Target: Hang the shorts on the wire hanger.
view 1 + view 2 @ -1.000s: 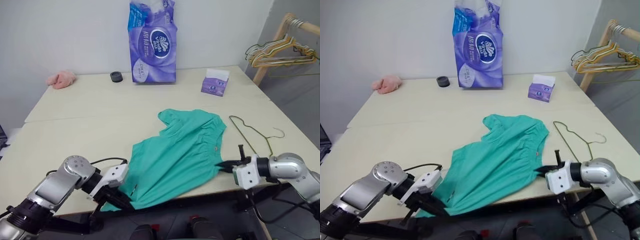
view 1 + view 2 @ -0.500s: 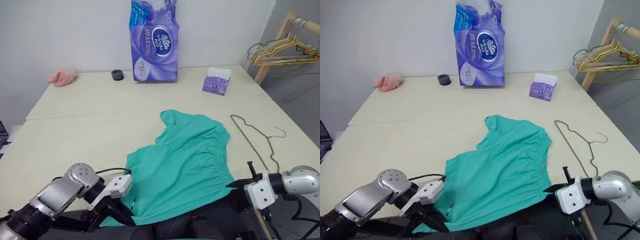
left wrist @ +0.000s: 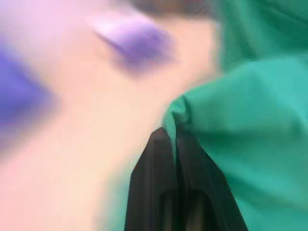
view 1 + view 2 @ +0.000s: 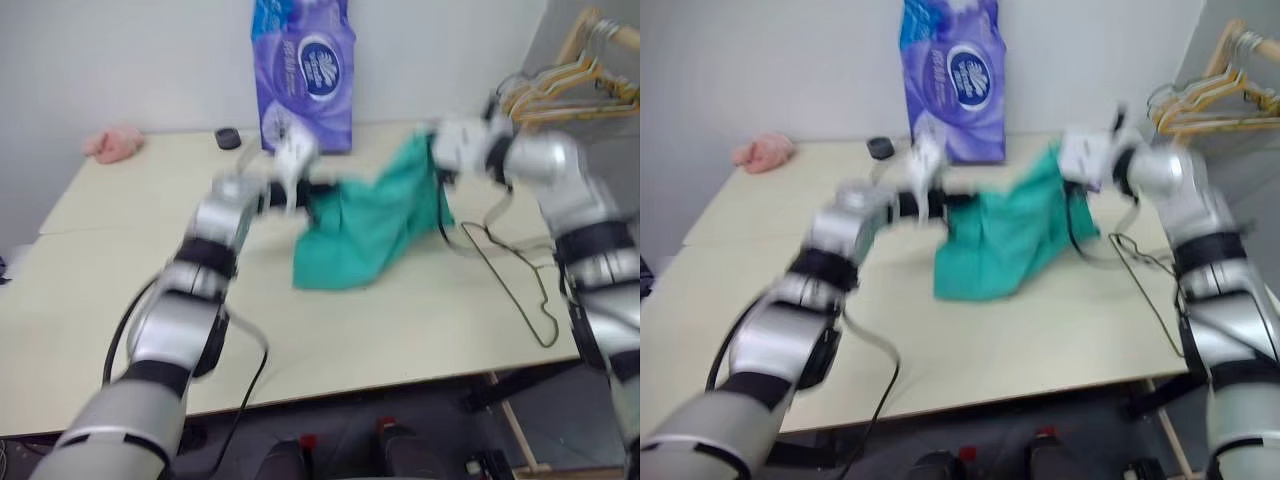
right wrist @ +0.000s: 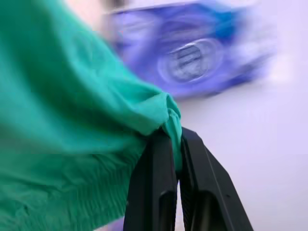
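One pair of teal shorts point(image 4: 365, 225). One wire hanger point(image 4: 510, 275) on one beige table point(image 4: 400, 330). One tall purple tissue pack point(image 4: 303, 75). One pink cloth lump point(image 4: 112, 144). One small dark round object point(image 4: 228, 138). One bunch of hangers point(image 4: 570, 95) on one wooden rack point(image 4: 590, 25). Two grippers: left gripper point(image 4: 318, 190), right gripper point(image 4: 432, 152).

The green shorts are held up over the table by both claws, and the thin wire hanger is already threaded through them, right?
Not quite. Both claws do hold the shorts up, left claw and right claw each pinching an edge. But the wire hanger lies flat on the table, beside the shorts, as the left eye view shows.
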